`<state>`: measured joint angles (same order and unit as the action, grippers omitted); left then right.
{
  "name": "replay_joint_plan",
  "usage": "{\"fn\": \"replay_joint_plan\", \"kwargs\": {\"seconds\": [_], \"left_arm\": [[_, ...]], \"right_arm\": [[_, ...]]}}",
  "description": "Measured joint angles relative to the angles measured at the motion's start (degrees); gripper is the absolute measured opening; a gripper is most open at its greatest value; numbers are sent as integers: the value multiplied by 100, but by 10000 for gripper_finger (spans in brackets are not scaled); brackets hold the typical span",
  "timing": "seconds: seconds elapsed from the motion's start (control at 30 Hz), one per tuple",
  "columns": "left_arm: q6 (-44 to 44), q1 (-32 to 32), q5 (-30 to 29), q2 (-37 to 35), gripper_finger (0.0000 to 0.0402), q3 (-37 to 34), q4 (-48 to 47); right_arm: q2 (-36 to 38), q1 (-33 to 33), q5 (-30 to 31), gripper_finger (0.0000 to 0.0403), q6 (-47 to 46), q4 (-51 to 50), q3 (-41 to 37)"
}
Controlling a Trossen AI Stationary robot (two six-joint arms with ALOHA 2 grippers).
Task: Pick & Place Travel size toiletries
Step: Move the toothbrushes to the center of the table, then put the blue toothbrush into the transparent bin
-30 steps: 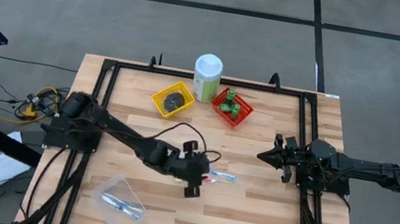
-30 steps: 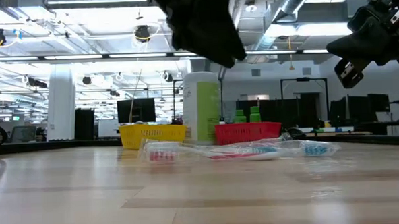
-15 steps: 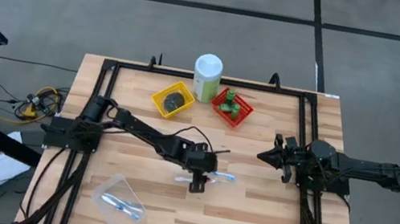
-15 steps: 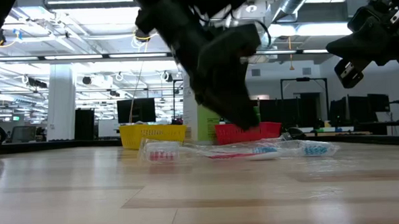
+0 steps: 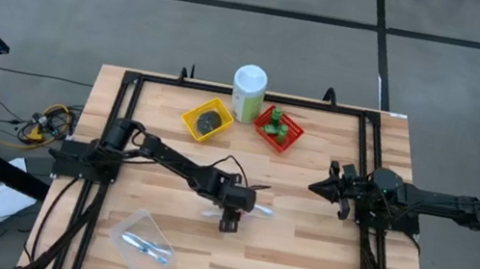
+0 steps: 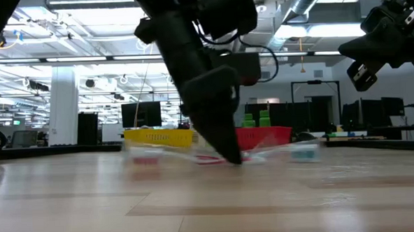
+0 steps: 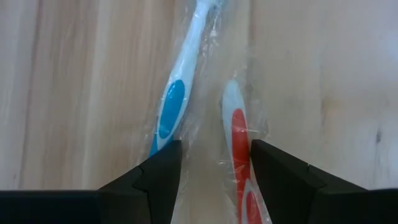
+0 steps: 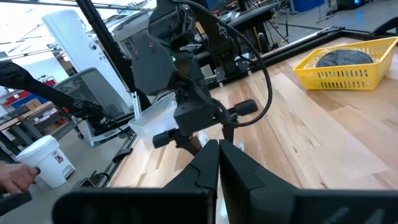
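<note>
Left tool [image 5: 228,219] newly down on table [image 5: 316,265]

From overhead I get even, bright light with only soft shadows on the table [image 5: 297,261]. At table height, ceiling lamps [image 6: 147,34] glare and the toothbrushes [image 6: 216,156] smear with blur. My left wrist camera shows glinting plastic wrap [image 7: 205,93].

Grey floor [image 5: 238,27]; ceiling ducts [image 6: 314,3]
</note>
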<state>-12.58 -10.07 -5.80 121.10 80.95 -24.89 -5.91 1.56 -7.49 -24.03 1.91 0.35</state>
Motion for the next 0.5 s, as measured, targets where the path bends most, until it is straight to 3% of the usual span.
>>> {"fn": "replay_joint_plan", "kwargs": {"seconds": [0.3, 0.5], "left_arm": [[-329, -239, -9, -251, 191, -26, -906], [-687, -414, -335, -1121, 191, -37, -1509]], "right_arm": [[-2, 0, 0, 7, 0, -2, -1], [-2, 0, 0, 7, 1, 0, -1]]}}
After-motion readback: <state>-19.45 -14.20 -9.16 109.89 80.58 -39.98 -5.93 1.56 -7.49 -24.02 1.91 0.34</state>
